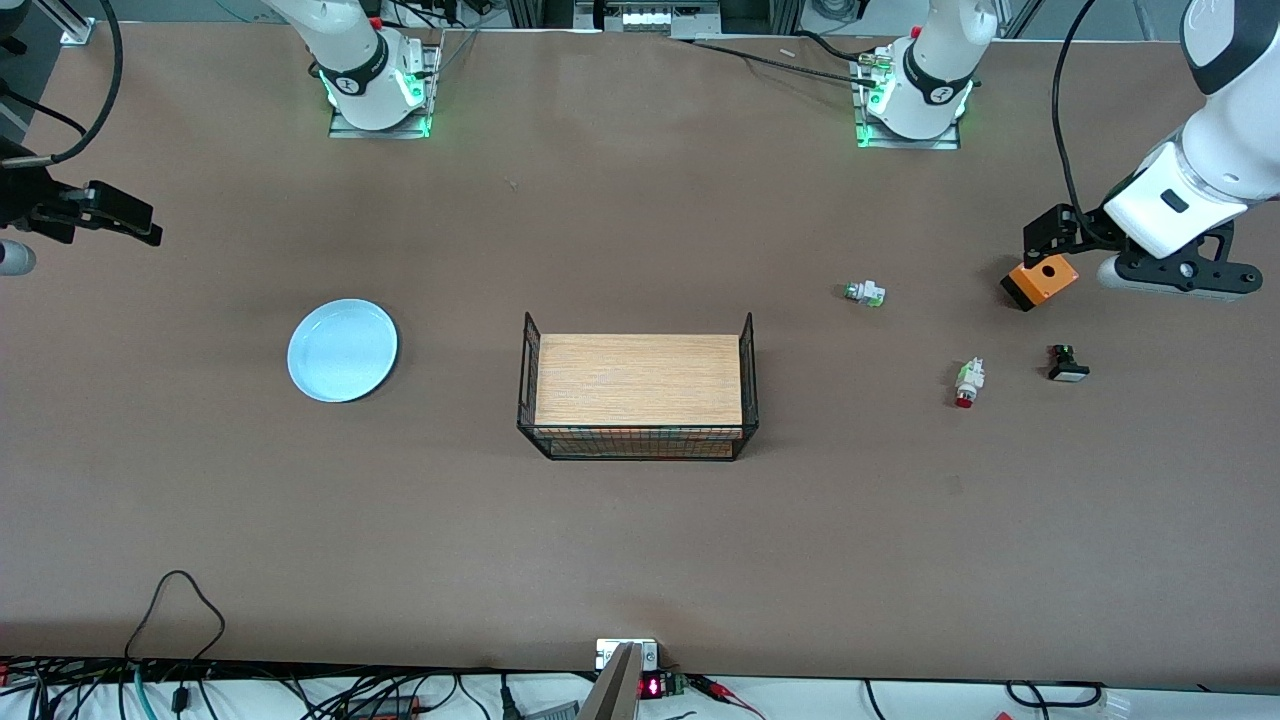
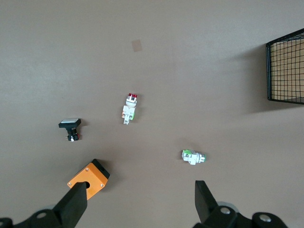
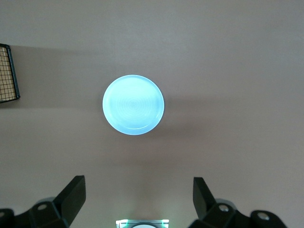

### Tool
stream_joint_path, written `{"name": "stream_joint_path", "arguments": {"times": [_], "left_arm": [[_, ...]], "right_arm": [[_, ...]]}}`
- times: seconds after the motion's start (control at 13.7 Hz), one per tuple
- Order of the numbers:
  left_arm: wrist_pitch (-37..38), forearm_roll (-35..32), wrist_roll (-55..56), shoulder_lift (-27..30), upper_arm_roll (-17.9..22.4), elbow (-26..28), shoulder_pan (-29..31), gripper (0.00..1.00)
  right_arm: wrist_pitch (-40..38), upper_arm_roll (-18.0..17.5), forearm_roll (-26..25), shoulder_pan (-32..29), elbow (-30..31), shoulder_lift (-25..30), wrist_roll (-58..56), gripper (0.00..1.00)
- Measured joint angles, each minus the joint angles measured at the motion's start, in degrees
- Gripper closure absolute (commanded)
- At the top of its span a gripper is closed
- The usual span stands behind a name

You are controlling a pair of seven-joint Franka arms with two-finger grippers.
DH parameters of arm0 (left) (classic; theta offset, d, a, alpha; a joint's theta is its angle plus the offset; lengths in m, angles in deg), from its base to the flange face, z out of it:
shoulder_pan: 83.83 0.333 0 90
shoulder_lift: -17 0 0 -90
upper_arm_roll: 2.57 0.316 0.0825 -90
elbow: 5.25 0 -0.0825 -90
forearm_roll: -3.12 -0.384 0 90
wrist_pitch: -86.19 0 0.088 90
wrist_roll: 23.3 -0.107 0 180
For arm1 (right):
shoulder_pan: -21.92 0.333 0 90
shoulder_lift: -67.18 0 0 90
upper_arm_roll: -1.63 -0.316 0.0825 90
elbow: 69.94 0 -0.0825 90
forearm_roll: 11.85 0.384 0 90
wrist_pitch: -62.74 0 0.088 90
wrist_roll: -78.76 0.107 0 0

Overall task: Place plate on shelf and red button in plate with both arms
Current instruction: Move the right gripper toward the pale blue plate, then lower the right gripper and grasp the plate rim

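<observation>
The pale light-blue plate (image 1: pixel 342 350) lies flat on the table toward the right arm's end; it also shows in the right wrist view (image 3: pixel 133 105). The red button (image 1: pixel 966 384), whitish with a red cap, lies on its side toward the left arm's end, and shows in the left wrist view (image 2: pixel 129 108). My left gripper (image 1: pixel 1048 236) (image 2: pixel 140 199) is open and empty, up over the table by an orange box. My right gripper (image 1: pixel 120 213) (image 3: pixel 137 194) is open and empty, up over bare table at the right arm's end, apart from the plate.
A black wire basket (image 1: pixel 638 442) with a wooden board stands mid-table, its edge in both wrist views (image 2: pixel 286 66) (image 3: pixel 8 73). Near the red button lie a green-tipped white part (image 1: pixel 865 293) (image 2: pixel 192 156), a black part with a white cap (image 1: pixel 1067 364) (image 2: pixel 71 128) and the orange box (image 1: pixel 1040 281) (image 2: pixel 89 177).
</observation>
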Motion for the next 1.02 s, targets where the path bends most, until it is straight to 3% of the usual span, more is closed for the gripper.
{"name": "stream_joint_path", "arguments": {"times": [0.51,1.02], "left_arm": [[0.07,0.0,0.0,0.0,0.0,-0.07,0.03,0.0],[0.26,0.0,0.0,0.0,0.0,-0.12,0.08,0.0]], "right_arm": [[0.15,0.0,0.0,0.01,0.95,-0.58,1.33,0.0],[13.0,-0.02,-0.01,0.26,4.8,-13.75,1.36,0.0]]}}
